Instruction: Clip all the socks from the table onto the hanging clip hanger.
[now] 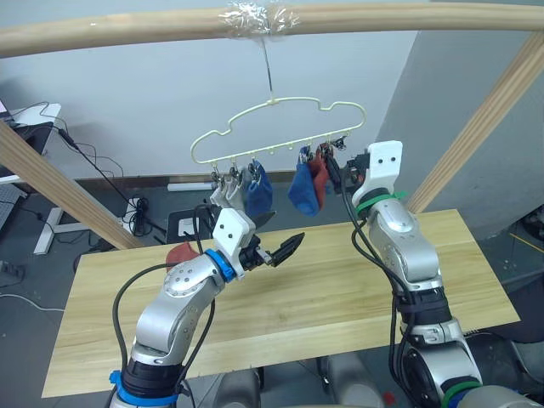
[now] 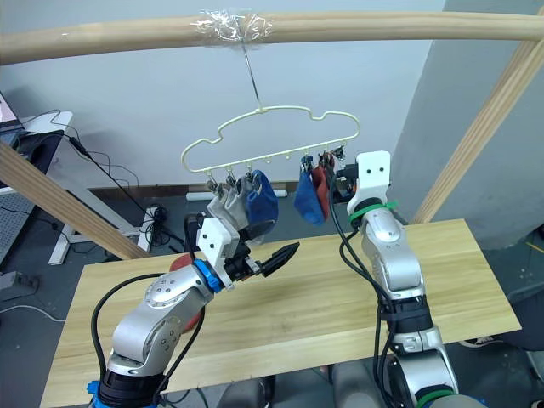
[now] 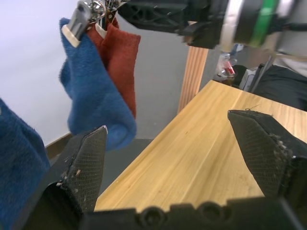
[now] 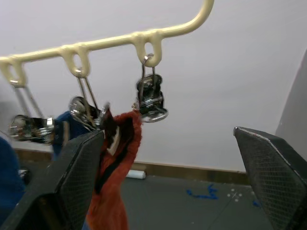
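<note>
The pale yellow-green clip hanger [image 1: 280, 115] hangs by its hook from the taped top beam. Two grey socks [image 1: 224, 194], two blue socks [image 1: 258, 195] [image 1: 302, 190] and a rust-red sock [image 1: 319, 177] hang from its clips. Its end clip [image 4: 151, 100] is empty. My right gripper [image 1: 342, 172] is raised beside the hanger's right end, open and holding nothing, with the empty clip and the red sock [image 4: 115, 172] ahead of it. My left gripper [image 1: 279, 238] hovers open and empty above the table [image 1: 340, 280], below the blue socks [image 3: 93, 100]. Another rust-red sock [image 1: 180, 253] lies on the table behind my left forearm.
A round wooden beam [image 1: 127, 30] runs overhead, with slanted posts at the left [image 1: 59, 187] and right [image 1: 484, 127]. Cables and a power strip [image 1: 136, 208] lie on the floor behind the table. A white desk [image 1: 42, 115] stands far left.
</note>
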Controlling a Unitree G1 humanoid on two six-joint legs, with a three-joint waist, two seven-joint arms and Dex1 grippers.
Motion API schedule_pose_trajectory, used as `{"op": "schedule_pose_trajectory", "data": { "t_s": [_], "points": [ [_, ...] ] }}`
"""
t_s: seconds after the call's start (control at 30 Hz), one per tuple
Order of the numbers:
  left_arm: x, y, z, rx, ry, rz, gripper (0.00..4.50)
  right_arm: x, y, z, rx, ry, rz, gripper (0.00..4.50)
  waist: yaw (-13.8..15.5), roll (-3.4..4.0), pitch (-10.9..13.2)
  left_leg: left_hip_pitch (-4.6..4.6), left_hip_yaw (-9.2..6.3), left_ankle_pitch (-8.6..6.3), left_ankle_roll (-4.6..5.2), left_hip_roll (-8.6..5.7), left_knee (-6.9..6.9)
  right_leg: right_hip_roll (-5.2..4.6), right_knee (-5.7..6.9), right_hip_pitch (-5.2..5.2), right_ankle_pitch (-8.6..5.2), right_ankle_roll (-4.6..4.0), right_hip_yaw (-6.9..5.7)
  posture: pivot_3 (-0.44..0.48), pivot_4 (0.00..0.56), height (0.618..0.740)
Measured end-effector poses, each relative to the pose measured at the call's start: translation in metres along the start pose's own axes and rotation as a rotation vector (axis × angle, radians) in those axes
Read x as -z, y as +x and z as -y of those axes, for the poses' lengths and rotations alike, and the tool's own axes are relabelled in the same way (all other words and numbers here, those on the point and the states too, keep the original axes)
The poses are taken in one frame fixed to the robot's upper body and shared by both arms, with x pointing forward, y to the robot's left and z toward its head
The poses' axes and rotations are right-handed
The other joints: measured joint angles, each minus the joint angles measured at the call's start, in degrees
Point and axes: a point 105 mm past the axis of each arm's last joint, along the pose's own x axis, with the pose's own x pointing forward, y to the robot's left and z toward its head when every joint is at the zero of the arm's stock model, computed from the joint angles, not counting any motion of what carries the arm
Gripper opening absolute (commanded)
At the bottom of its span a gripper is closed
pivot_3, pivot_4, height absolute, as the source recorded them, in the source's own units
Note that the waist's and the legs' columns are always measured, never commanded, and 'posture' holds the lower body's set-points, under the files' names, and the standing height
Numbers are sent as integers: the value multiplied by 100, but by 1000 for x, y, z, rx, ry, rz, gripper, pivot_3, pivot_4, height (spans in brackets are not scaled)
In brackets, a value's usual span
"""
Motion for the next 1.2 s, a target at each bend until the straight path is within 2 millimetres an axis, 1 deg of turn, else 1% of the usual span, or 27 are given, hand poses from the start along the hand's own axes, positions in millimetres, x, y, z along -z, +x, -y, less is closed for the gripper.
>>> {"op": "schedule_pose_trajectory", "data": {
  "t_s": [0.1,0.2,0.27,0.4,0.47,0.53,0.7,0.8,0.9,1.03,1.17,1.2],
  "points": [
    [-2,1,2,-2,4,5,4487,0,5,5,14,-36,21,4500,35,1,1,0,3,0,0,-1,0,-1,0,0,0,-1,2,-71,218,740],
    [-4,1,7,10,9,13,4487,-7,10,16,52,-70,64,4500,50,1,1,0,2,0,0,-1,-1,-1,0,0,0,-1,1,-73,218,740],
    [-3,1,7,4,1,8,4487,-13,10,23,93,-88,100,4500,51,0,1,1,1,0,0,0,0,-1,2,0,0,-1,1,-73,221,740],
    [-1,2,8,0,-6,-1,4487,-19,9,28,128,-119,143,4500,50,1,1,1,2,0,0,-1,1,-1,4,0,1,-1,2,-88,223,740],
    [-1,2,8,1,-6,-1,4487,-19,7,30,132,-138,143,4500,52,0,1,1,2,0,0,-1,1,-1,4,0,1,-1,1,-89,224,740],
    [-1,2,8,2,-7,-1,4487,-13,2,31,133,-144,129,4500,54,0,1,1,2,0,0,-1,1,-1,4,0,0,-1,2,-89,224,740],
    [0,2,8,3,-6,-5,4487,3,-20,28,50,-116,41,4500,54,2,3,0,2,0,1,0,1,-1,5,0,0,-1,3,-90,231,740],
    [1,-1,8,5,-13,-9,4487,0,-30,23,6,-82,12,4500,49,3,4,3,0,0,1,1,1,-1,7,0,-1,-1,2,-90,234,740],
    [-2,-6,8,8,-6,-8,4487,-7,-39,18,-27,-61,4,4500,54,2,5,4,-2,0,1,1,2,0,8,1,-4,3,1,-89,234,740],
    [-5,-12,3,-2,5,-15,4487,-12,-50,11,-50,-41,-15,4500,58,2,5,7,1,0,0,1,3,0,7,3,-13,18,2,-94,230,740],
    [-8,-13,3,-2,3,-4,4487,-15,-52,5,-47,-27,-10,4500,54,2,5,8,0,0,0,2,3,0,7,3,-16,22,1,-90,226,740],
    [-10,-14,4,2,8,3,4497,-15,-51,4,-37,-26,-10,4328,55,2,5,8,1,0,0,1,2,0,7,3,-15,22,1,-90,226,740]
  ]
}}
